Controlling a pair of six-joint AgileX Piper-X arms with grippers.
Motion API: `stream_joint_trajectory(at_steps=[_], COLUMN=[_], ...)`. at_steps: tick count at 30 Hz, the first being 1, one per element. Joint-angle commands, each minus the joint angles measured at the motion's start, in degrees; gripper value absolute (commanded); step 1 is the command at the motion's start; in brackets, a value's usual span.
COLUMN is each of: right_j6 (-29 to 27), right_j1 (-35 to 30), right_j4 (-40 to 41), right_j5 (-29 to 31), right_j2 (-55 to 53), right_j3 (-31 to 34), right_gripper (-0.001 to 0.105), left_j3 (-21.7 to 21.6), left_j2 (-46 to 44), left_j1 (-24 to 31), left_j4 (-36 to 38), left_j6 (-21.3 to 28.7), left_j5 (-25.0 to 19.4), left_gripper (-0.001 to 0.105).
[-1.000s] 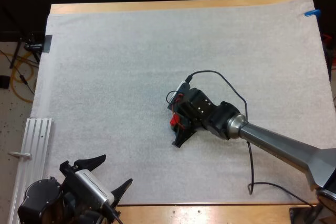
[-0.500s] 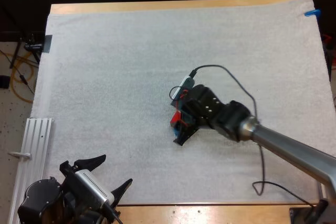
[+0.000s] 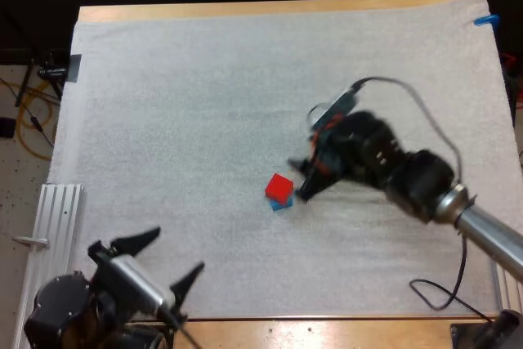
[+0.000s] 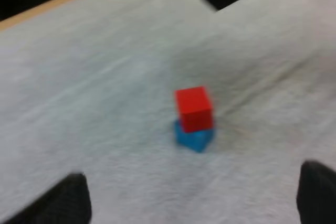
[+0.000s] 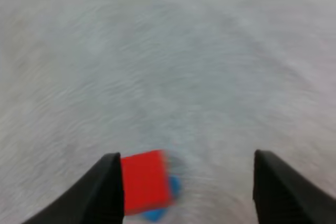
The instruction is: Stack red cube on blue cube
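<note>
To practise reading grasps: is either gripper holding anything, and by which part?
Nothing is held. The right gripper is open beside the red cube, which sits on the blue cube; the left gripper is open too.

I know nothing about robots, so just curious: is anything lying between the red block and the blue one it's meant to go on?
Nothing visible does. The red cube already sits directly on top of the blue cube, touching it and turned a little against it, with bare white mat all around the pair.

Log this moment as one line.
red cube on blue cube | right tool open beside cubes | left tool open
</note>
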Motion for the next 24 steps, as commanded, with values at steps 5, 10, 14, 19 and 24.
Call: stream_joint_trajectory(at_steps=[5, 10, 14, 19, 24], right_j6=[1.80, 1.80, 1.80, 1.52, -3.89], right_j1=[-10.36, -18.88, -27.12, -36.49, -43.94], right_j4=[-1.35, -1.34, -0.55, 0.06, 6.50], right_j5=[-0.24, -0.49, -2.44, -5.24, -6.52], right_j2=[-1.81, -5.01, -10.37, -19.00, -30.27], right_j3=[-0.45, -0.14, 2.06, 7.04, 11.71], right_gripper=[0.052, 0.052, 0.052, 0.052, 0.052], left_j3=[-0.37, -0.37, -0.37, -0.56, -2.07], left_j2=[6.56, 12.85, 17.29, 20.93, 22.06], left_j1=[0.06, 0.06, 0.06, 0.86, 7.01], left_j4=[-8.41, -14.62, -19.62, -23.68, -25.30], left_j6=[-2.50, -2.50, -2.60, -4.20, -5.38], left_j5=[-4.07, -7.40, -8.56, -11.12, -11.12], left_gripper=[0.076, 0.076, 0.076, 0.076, 0.076])
